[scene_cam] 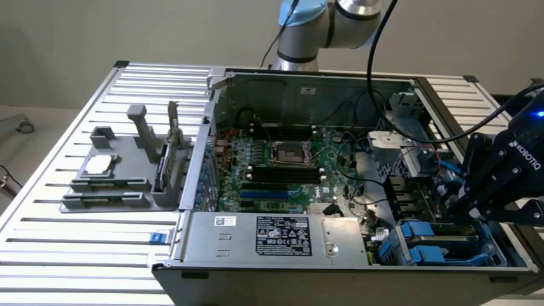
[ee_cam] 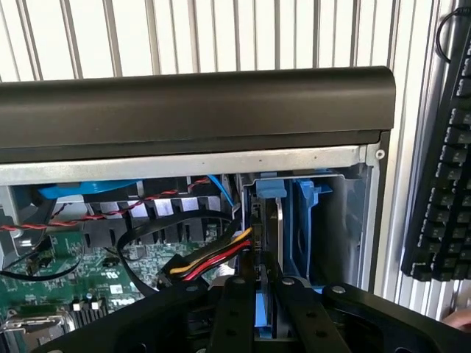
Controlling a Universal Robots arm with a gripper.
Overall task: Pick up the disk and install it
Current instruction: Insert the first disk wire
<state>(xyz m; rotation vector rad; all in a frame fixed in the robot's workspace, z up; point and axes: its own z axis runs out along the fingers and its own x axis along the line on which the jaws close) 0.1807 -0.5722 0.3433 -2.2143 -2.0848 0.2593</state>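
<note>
1. At the near edge of the open computer case (scene_cam: pixel 297 80) we see the large silver box (scene_cam: pixel 272 234) with a black-and-white label. It lies along the case's near wall.

2. At the near corner on the exterior view's right we see the drive bay (scene_cam: pixel 450 245) with its blue plastic carriers. The black gripper (scene_cam: pixel 476 204) hangs directly over this bay.

3. In the wrist view, the gripper (ee_cam: pixel 257 294) has its two fingers (ee_cam: pixel 229 312) drawn close together on the disk (ee_cam: pixel 266 243). The disk stands on edge between them, dark with a blue bracket at its far end. It sits partly down in the bay, just beside an upright blue carrier (ee_cam: pixel 303 220) that occupies the neighbouring slot.

4. Red, yellow and black cables (ee_cam: pixel 210 261) run up to the disk from the motherboard side.

5. Further in, the green motherboard (scene_cam: pixel 276 166) covers the case floor, with black memory modules (scene_cam: pixel 285 173) and a processor socket (scene_cam: pixel 287 152) on it.

6. On the slatted table (scene_cam: pixel 93 242), to the exterior view's left of the case, a grey fixture tray (scene_cam: pixel 119 188) holds a small square silver chip (scene_cam: pixel 99 164) and an upright card (scene_cam: pixel 172 156).

7. Beyond the case's far wall we see the arm's base (scene_cam: pixel 306 32).
</note>
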